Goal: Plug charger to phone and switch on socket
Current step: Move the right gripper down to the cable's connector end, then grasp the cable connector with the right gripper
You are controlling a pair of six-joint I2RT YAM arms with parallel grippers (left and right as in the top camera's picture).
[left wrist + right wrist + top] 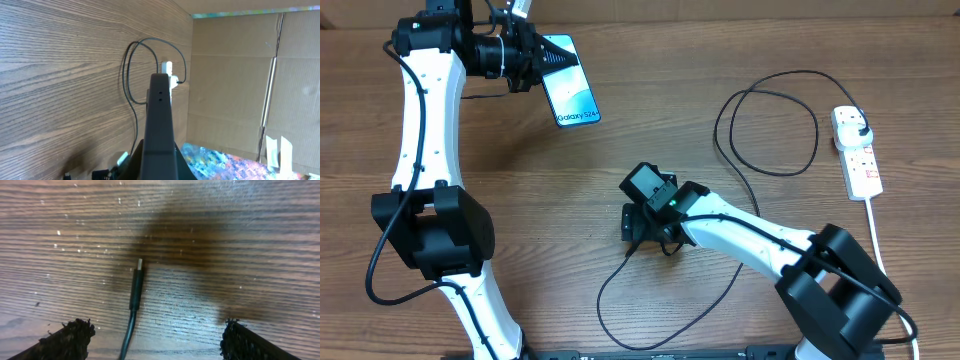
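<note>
Here right tool (160, 339) spreads wide astride charger (136, 292) tip; left tool (538, 60) pinches phone (574, 95).

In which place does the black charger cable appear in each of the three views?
Overhead: the charger loops from the socket at right down to centre, under the right end effector.
Left wrist: loop at upper centre, reaching the socket.
Right wrist: its connector tip at centre.
Shared landmark: the socket, in overhead and left wrist only.

Bright, even light; soft dark shadow on the table (195, 235) above the charger (136, 287) tip.
</note>
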